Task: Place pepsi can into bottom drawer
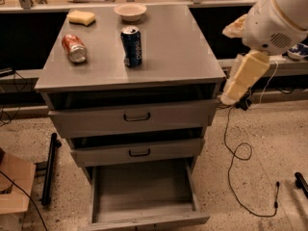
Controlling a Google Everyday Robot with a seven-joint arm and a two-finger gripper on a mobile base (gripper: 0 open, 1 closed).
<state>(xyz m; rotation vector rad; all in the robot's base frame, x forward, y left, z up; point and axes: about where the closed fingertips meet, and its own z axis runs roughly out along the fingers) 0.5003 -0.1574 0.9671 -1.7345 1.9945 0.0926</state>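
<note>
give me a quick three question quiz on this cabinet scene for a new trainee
1. True or false: the pepsi can stands upright on the cabinet top.
2. Which drawer is pulled out furthest? A. top drawer B. middle drawer C. bottom drawer
3. Fill in: the red soda can lies on its ____.

Key: 1 true. 2 C. 3 side.
Note: the tool is in view, open, to the right of the cabinet.
</note>
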